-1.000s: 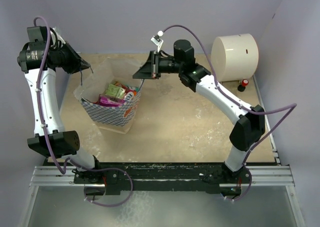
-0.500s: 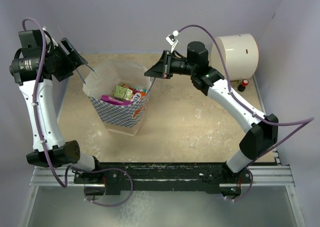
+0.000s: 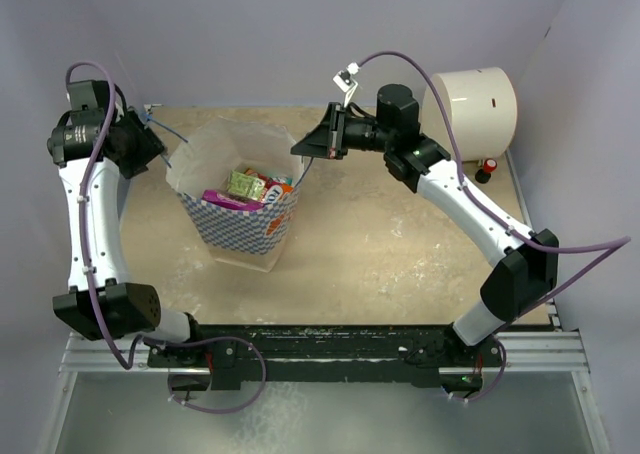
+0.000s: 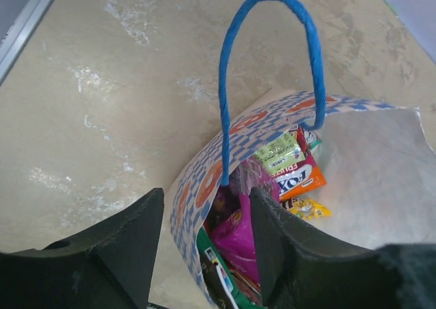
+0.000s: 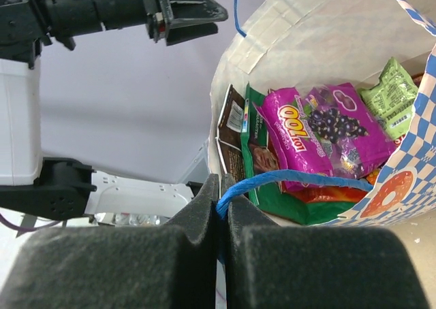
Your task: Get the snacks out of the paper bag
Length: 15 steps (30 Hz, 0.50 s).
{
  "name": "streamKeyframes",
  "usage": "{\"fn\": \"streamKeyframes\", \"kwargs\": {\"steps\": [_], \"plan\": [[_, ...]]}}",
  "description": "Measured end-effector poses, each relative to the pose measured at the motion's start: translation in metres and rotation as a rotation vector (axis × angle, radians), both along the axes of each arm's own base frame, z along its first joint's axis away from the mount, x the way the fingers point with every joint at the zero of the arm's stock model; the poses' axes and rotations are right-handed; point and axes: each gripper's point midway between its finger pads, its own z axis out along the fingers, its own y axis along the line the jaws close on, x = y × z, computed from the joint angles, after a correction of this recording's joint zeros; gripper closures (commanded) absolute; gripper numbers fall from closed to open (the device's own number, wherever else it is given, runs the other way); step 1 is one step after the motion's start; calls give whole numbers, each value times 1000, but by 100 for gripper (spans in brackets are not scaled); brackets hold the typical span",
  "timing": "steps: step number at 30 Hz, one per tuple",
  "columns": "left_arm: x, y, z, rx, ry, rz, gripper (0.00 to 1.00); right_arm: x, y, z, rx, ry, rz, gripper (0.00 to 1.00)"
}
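Note:
The white paper bag [image 3: 235, 229] with a blue-white checkered band stands upright at the table's left centre, its mouth open. The snacks [image 3: 245, 186] lie inside: a magenta pouch [image 5: 320, 135], a light green packet [image 5: 392, 91], a dark brown packet [image 5: 235, 139], an orange pack [image 4: 300, 176] and a small yellow candy pack [image 4: 306, 208]. My right gripper [image 3: 300, 149] is shut on the bag's right blue cord handle [image 5: 300, 180]. My left gripper [image 4: 204, 207] is open, its jaws to the left of the bag's left rim. The left handle [image 4: 225, 105] arches free beyond them.
A large cream cylinder [image 3: 470, 101] stands at the back right with a small red object [image 3: 489, 166] beside it. Lilac walls close in the left, back and right sides. A metal rail [image 3: 320, 349] runs along the near edge.
My right gripper has pulled its handle to the right, and the bag has shifted right. My left gripper swung up and away, then came back down by the left rim.

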Motion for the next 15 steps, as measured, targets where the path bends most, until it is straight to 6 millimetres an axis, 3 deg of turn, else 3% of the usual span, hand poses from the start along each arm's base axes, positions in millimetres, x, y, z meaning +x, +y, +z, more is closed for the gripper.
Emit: {"fn": "streamKeyframes", "kwargs": {"steps": [7,15], "plan": [[32,2,-8,-68,-50,65,56,-1,-1,0,2,-2,11,100],[69,9,-31,-112,-87,124,59,4,-6,-1,0,-6,1,100]]}}
